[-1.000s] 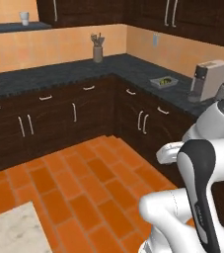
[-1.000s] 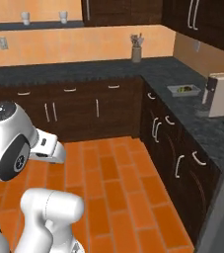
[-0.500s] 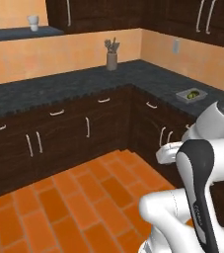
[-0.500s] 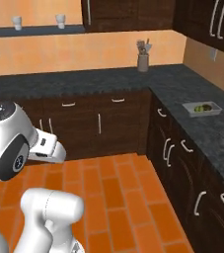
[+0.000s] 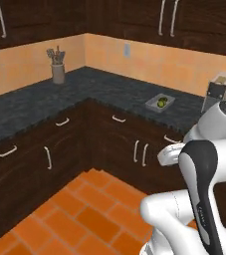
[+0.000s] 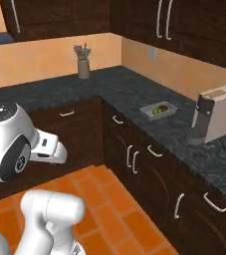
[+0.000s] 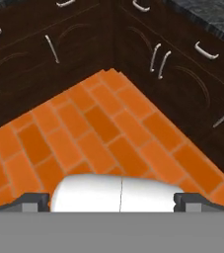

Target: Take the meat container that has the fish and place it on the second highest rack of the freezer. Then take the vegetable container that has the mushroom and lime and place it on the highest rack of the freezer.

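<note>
Lime [image 5: 161, 103] lies in a shallow grey tray [image 5: 160, 102] on the dark counter [image 5: 109, 89], along the right-hand run past the corner, left of a white coffee machine [image 6: 215, 113]. A utensil crock [image 5: 58, 72] stands far left. The pincer [image 7: 111, 197] hangs released over the orange brick floor [image 7: 98, 128].

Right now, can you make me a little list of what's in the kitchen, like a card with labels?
room: kitchen corner, dark cabinets, orange brick floor
counter: dark speckled counter
tray: small tray on the counter, greenish round things inside, too small to name
jar: utensil jar on the counter by the wall
machine: beige coffee machine on the counter
gripper: gripper open, empty, over the floor
</note>
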Motion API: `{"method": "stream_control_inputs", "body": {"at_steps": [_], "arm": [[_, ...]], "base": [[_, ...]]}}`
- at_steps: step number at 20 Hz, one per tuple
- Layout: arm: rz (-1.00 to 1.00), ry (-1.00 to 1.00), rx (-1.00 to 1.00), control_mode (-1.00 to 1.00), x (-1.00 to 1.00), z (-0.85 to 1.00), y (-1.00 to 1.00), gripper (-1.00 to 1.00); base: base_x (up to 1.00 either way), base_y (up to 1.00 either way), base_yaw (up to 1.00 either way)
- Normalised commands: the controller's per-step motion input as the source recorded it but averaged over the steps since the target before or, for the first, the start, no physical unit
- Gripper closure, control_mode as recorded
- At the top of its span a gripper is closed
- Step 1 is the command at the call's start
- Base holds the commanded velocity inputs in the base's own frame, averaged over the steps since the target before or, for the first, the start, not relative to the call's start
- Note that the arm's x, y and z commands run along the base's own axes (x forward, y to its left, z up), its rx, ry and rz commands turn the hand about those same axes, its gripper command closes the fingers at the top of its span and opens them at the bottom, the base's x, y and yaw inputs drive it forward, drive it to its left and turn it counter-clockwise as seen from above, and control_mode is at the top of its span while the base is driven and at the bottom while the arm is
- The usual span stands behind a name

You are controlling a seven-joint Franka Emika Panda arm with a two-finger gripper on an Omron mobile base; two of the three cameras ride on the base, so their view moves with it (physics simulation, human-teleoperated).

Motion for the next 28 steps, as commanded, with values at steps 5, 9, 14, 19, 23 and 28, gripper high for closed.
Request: {"method": "stream_control_inputs", "body": {"at_steps": [5, 9, 14, 19, 23, 28], "arm": [[0.0, 0.0, 0.0, 1.0, 0.0, 0.0, 0.0, -1.0], [0.0, 0.0, 0.0, 1.0, 0.0, 0.0, 0.0, -1.0], [0.0, 0.0, 0.0, 1.0, 0.0, 0.0, 0.0, -1.0], [0.0, 0.0, 0.0, 1.0, 0.0, 0.0, 0.0, -1.0], [0.0, 0.0, 0.0, 1.0, 0.0, 0.0, 0.0, -1.0], [0.0, 0.0, 0.0, 1.0, 0.0, 0.0, 0.0, -1.0]], "base": [[0.72, 0.27, -0.64], [0.92, 0.37, -0.61], [0.9, 0.36, -0.63], [0.83, 0.45, -0.6], [0.55, 0.71, -0.29], [0.64, 0.04, -0.04]]}}
